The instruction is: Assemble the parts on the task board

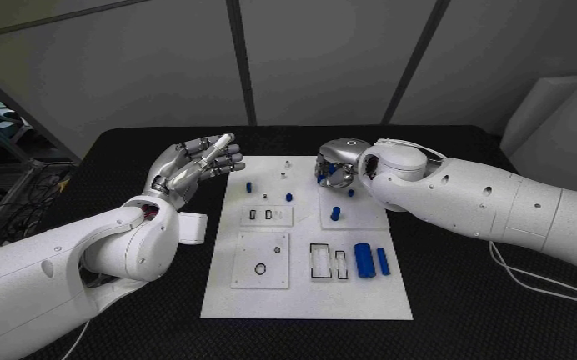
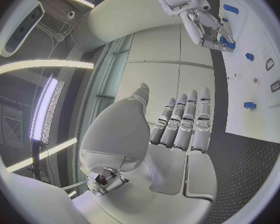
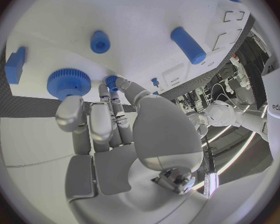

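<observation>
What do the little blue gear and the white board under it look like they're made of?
The blue gear looks like matte plastic: even colour, crisp moulded teeth, no metallic glint. The white task board seems a smooth, rigid sheet, probably plastic or painted panel; its flat, dull surface with cut slots suggests that, though I can't be certain.

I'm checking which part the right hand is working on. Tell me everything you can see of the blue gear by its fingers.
The blue gear is a small round wheel with fine teeth around its rim, matte like plastic, with a flat face. It lies on the white task board near that board's edge. The right hand reaches over it, one fingertip overlapping its rim; actual contact cannot be told. It looks whole and undamaged.
</observation>
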You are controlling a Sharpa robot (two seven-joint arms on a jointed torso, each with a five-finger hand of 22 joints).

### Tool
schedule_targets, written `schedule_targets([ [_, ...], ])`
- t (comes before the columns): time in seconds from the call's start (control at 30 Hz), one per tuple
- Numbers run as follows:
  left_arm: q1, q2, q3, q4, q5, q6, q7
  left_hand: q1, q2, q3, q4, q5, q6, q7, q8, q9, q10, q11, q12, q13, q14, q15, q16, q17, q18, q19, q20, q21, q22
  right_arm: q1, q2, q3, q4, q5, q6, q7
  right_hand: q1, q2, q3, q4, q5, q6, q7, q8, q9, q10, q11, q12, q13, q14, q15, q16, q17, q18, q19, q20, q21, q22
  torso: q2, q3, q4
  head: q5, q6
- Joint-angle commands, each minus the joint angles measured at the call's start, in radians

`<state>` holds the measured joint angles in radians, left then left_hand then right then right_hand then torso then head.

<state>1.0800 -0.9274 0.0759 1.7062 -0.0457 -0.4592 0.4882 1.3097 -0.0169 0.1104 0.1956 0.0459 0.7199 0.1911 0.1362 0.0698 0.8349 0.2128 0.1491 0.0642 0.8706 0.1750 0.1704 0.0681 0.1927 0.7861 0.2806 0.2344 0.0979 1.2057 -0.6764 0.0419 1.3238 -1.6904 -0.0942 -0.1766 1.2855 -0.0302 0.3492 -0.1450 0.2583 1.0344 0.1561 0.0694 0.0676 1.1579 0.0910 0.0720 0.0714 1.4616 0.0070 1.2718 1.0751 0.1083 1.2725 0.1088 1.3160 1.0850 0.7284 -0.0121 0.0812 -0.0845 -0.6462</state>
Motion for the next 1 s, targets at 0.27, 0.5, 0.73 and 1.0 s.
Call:
schedule_targets([
  [0.27, 0.001, 0.001, 0.001, -0.004, -0.009, 0.014, 0.003, 0.011, 0.001, -0.001, -0.004, 0.000, -0.008, 0.066, -0.004, -0.002, 0.003, 0.004, -0.007, -0.001, 0.000, 0.004, -0.006, -0.001, -0.014, 0.007, 0.001, -0.007, -0.002, 0.002, 0.000, 0.000, 0.001, 0.005, -0.020, 0.018, 0.023, -0.011, 0.049, -0.001, -0.017, 0.021, 0.003, 0.004, 0.002, 0.025, 0.001, 0.001, 0.001, 0.043, 0.003, 0.021, 0.013, -0.015, 0.012, 0.000, 0.020, 0.020, 0.002, 0.0011, -0.0012, -0.001, 0.000],
  [0.5, 0.001, 0.000, 0.001, -0.005, -0.009, 0.014, 0.003, 0.011, 0.001, -0.001, -0.004, 0.000, -0.008, 0.066, -0.004, -0.002, 0.003, 0.004, -0.007, -0.001, 0.000, 0.004, -0.006, -0.001, -0.014, 0.007, 0.001, -0.007, -0.002, 0.001, -0.010, 0.000, 0.033, 0.005, -0.116, 0.034, 0.050, -0.007, 0.085, -0.008, -0.025, 0.050, 0.002, 0.017, 0.007, 0.060, -0.006, 0.012, 0.008, 0.042, -0.006, 0.039, 0.031, -0.024, 0.037, 0.000, 0.051, 0.070, 0.003, 0.0003, -0.0021, 0.000, 0.005],
  [0.73, 0.001, 0.001, 0.001, -0.007, -0.009, 0.016, 0.002, 0.010, 0.002, -0.001, -0.004, 0.000, -0.009, 0.066, -0.005, -0.002, 0.003, 0.004, -0.008, -0.001, 0.000, 0.005, -0.007, -0.001, -0.014, 0.007, 0.001, -0.007, -0.002, 0.002, -0.002, 0.014, 0.041, -0.005, -0.187, 0.019, 0.059, -0.006, 0.098, -0.010, -0.028, 0.053, 0.005, 0.016, 0.007, 0.061, -0.005, 0.009, 0.008, 0.042, -0.005, 0.048, 0.042, -0.026, 0.043, 0.001, 0.060, 0.084, 0.005, 0.0002, -0.0011, 0.002, 0.014],
  [1.0, 0.001, 0.004, 0.001, -0.007, -0.009, 0.019, 0.001, 0.010, 0.001, -0.003, -0.004, 0.000, -0.010, 0.066, -0.006, -0.003, 0.002, 0.005, -0.009, -0.001, 0.000, 0.005, -0.008, -0.002, -0.014, 0.007, 0.001, -0.008, -0.003, 0.002, 0.050, 0.028, -0.018, -0.012, -0.253, 0.026, 0.063, -0.008, 0.102, -0.011, -0.029, 0.055, 0.006, 0.017, 0.007, 0.064, -0.005, 0.009, 0.009, 0.043, -0.004, 0.053, 0.047, -0.028, 0.049, 0.001, 0.067, 0.095, 0.006, -0.0003, 0.0013, 0.006, 0.019],
])
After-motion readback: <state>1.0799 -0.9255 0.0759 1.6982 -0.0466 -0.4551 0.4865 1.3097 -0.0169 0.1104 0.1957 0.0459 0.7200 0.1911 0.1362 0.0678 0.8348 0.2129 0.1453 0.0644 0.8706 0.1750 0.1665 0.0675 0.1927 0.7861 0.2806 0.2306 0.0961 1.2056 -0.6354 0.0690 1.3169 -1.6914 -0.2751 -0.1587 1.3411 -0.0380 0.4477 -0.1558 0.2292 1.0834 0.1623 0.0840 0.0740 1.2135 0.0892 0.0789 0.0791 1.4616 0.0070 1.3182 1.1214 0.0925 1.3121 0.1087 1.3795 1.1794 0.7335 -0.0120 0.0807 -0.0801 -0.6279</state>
